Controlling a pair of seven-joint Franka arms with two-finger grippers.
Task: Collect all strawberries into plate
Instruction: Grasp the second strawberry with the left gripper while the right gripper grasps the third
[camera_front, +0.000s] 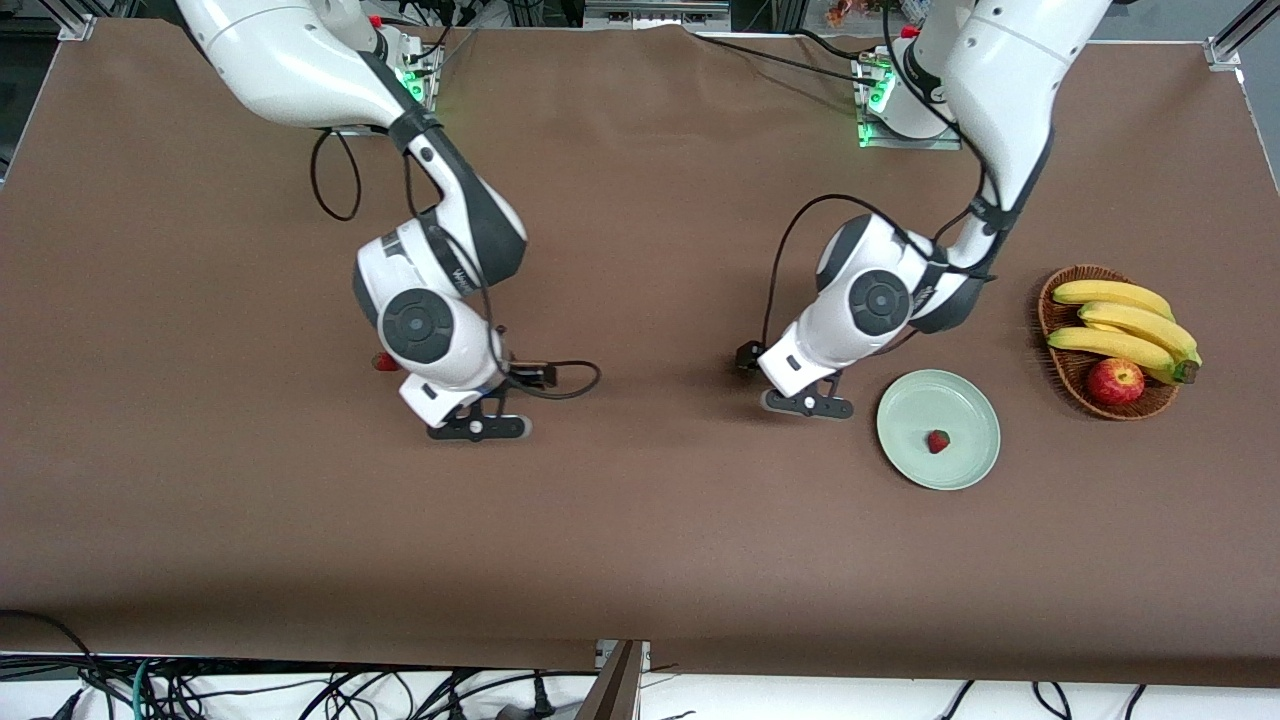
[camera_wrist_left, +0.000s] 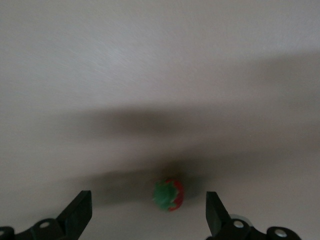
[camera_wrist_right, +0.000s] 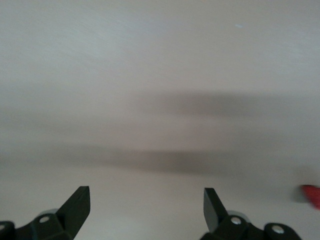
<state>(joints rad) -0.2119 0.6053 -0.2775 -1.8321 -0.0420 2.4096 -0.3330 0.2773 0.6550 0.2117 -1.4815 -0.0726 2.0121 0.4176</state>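
Front view, basket (camera_front: 1062, 368) of bananas (camera_front: 1125, 327) beside plate (camera_front: 967, 465)

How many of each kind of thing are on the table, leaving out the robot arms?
Strawberries: 3, one on the plate, two off it
Bananas: 3
Apple: 1
Plate: 1
Basket: 1
Total: 9
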